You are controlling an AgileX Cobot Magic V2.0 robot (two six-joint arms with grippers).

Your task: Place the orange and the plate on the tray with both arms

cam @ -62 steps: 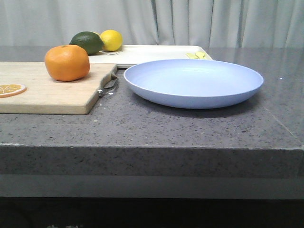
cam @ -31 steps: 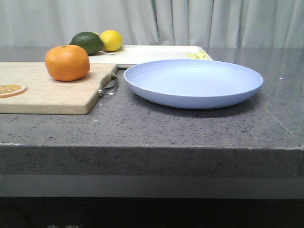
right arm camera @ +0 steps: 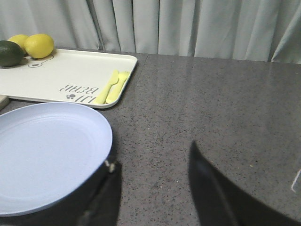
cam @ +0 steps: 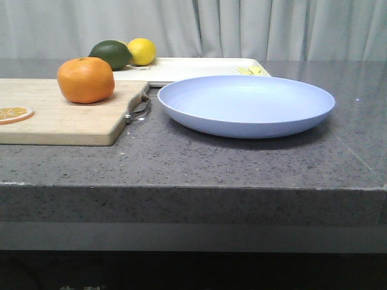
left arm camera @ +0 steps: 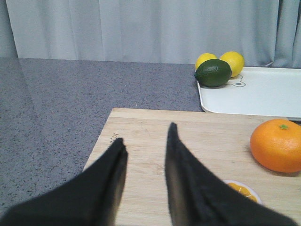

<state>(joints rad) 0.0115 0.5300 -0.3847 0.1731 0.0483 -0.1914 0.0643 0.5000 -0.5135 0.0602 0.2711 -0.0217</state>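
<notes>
The orange (cam: 86, 79) sits on the wooden cutting board (cam: 66, 118) at the left; it also shows in the left wrist view (left arm camera: 277, 145). The lavender-blue plate (cam: 246, 104) lies on the counter to its right and shows in the right wrist view (right arm camera: 44, 150). The cream-white tray (cam: 193, 68) lies behind both, also seen from both wrists (left arm camera: 263, 92) (right arm camera: 66, 75). My left gripper (left arm camera: 145, 134) is open and empty over the board, left of the orange. My right gripper (right arm camera: 153, 155) is open and empty over bare counter beside the plate's rim. Neither gripper shows in the front view.
A dark green lime (cam: 111, 54) and a yellow lemon (cam: 141, 51) sit on the tray's far left end, with a second lemon (left arm camera: 205, 60) behind. Pale yellow cutlery (right arm camera: 112, 86) lies on the tray's right end. An orange slice (cam: 13, 113) lies on the board. A curtain hangs behind.
</notes>
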